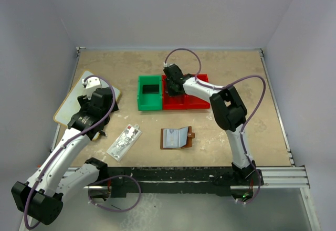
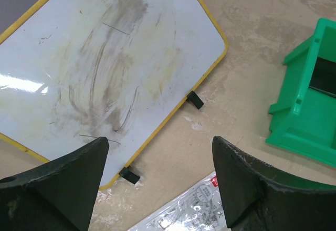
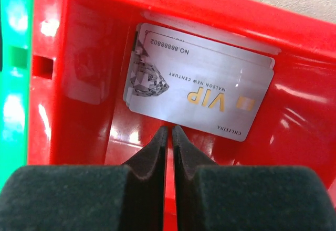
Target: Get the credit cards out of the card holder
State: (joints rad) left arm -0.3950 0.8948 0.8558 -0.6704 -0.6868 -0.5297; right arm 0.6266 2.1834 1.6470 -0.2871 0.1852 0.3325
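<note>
Landmark: we take the red bin point(image 1: 202, 103), which stands toward the far side of the table point(image 1: 262, 136).
Card holder point(image 1: 177, 138): we see it lying spread open on the table, on the near side of the red bin and apart from it, pale pockets facing up.
Credit cards point(image 3: 199, 89): a small stack of silver cards lies flat inside the red bin, the top one printed VIP.
Right gripper point(image 3: 169, 131): over the red bin's inside; its jaws are drawn together with only a sliver between them and nothing in it, the tips just at the stack's near edge.
Left gripper point(image 2: 157, 163): well to the left of the red bin, over a smudged whiteboard point(image 2: 105, 58); we see its jaws spread wide, holding nothing.
Green bin point(image 1: 140, 92): touching the red bin's left side.
Clear packet point(image 1: 124, 142): flat on the table, near-left of the red bin.
</note>
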